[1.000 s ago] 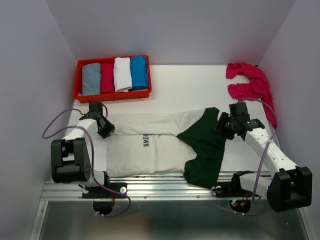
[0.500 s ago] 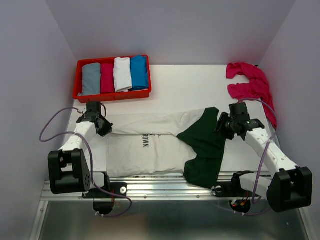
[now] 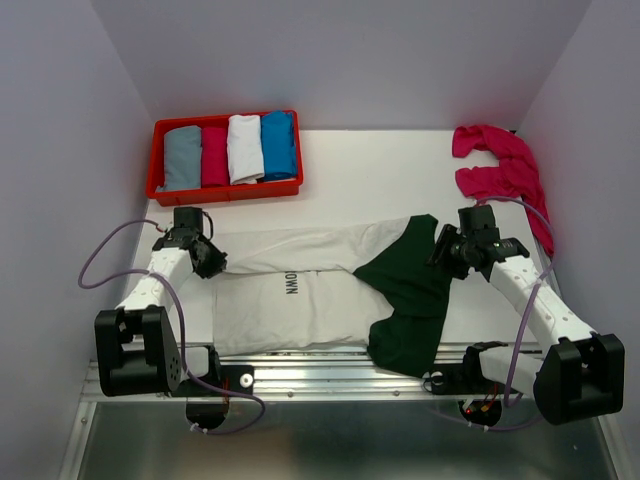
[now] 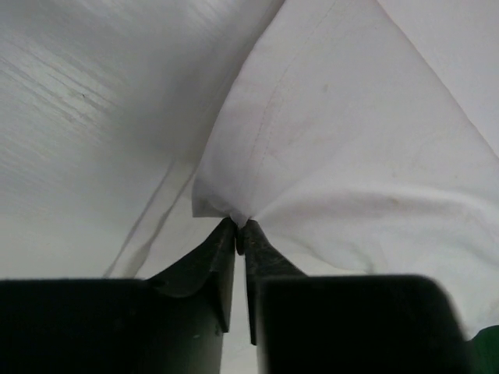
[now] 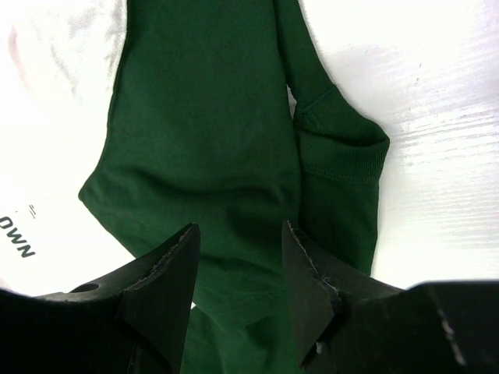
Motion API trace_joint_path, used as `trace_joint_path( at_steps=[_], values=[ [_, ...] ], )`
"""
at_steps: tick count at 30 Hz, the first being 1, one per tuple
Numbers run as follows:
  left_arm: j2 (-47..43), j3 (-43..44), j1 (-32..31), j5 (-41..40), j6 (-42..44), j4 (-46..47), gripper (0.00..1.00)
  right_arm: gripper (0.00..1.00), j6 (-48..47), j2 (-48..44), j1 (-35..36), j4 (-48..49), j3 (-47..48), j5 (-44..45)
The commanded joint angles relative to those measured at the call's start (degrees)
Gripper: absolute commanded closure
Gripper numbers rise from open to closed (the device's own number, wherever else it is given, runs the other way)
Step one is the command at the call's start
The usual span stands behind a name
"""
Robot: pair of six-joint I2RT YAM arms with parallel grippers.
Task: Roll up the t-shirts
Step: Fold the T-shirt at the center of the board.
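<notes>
A white t-shirt with dark green sleeves lies flat across the near table, its small dark print near the middle. My left gripper is shut on the shirt's far left corner; in the left wrist view the white cloth bunches at the closed fingertips. My right gripper is open just above the green sleeve, with a jaw on either side of a fold. Magenta-pink t-shirts lie crumpled at the far right.
A red plastic tray at the far left holds several rolled shirts, grey, magenta, white and blue. Purple cables loop from both arms. Walls close in on the left, right and back.
My left gripper has shifted slightly up with the white corner in it, drawing the shirt's left edge straighter. The right arm has not moved.
</notes>
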Motion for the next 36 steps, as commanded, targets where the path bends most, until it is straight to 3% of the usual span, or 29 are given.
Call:
trace_joint_path(
  at_steps=[1, 4, 7, 10, 16, 24, 36],
  values=[
    [1.47, 0.49, -0.13, -0.78, 0.71, -1.28, 0.73, 0.48, -0.03, -1.10, -0.36, 1.93, -0.13, 0.56],
    [-0.36, 2.78, -0.13, -2.26, 0.71, -3.13, 0.51, 0.48, -0.21, -1.19, -0.36, 2.19, -0.13, 0.47],
    [-3.09, 4.18, -0.30, -1.31, 0.88, -2.26, 0.40, 0.48, -0.12, -0.22, -0.36, 4.03, 0.05, -0.75],
    [-3.80, 5.33, -1.88, -0.69, 1.15, -0.93, 0.41, 0.48, 0.23, 1.97, -0.36, 7.36, 1.36, -3.13],
    [0.85, 5.95, -6.81, 3.70, -0.70, 4.86, 0.52, 0.51, 0.23, 11.98, -0.36, 14.57, 6.72, -5.68],
    [10.25, 6.29, -6.81, 5.47, 0.44, 11.55, 0.53, 0.52, -0.56, 32.18, -0.36, 17.83, 17.53, -1.38],
    [24.32, 11.91, -4.96, 4.14, 2.03, 10.05, 0.53, 0.54, -3.81, 47.93, -1.41, 17.48, 29.30, 10.93]
  ],
)
